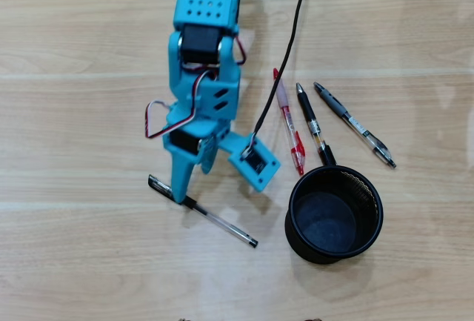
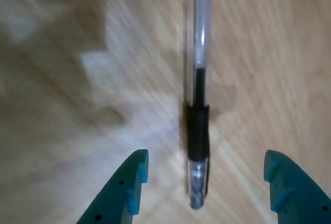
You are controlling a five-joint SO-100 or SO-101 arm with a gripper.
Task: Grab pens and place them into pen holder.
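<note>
A clear-barrelled pen (image 1: 211,218) with a black grip lies slanted on the wooden table, left of the black mesh pen holder (image 1: 335,215). My teal gripper (image 1: 180,191) hangs over its capped end, open. In the wrist view the pen (image 2: 198,115) lies lengthwise between the two spread fingertips (image 2: 129,182), touching neither; the gripper (image 2: 204,180) is open. A red pen (image 1: 288,122), a black pen (image 1: 314,124) and a grey-and-black pen (image 1: 354,124) lie side by side above the holder. The holder stands upright and looks empty.
A black cable (image 1: 285,47) runs from the top edge down to the teal camera mount (image 1: 254,161) beside the gripper. Red and white wires (image 1: 167,117) loop off the arm's left side. Bare wood (image 1: 74,150) spreads to the left.
</note>
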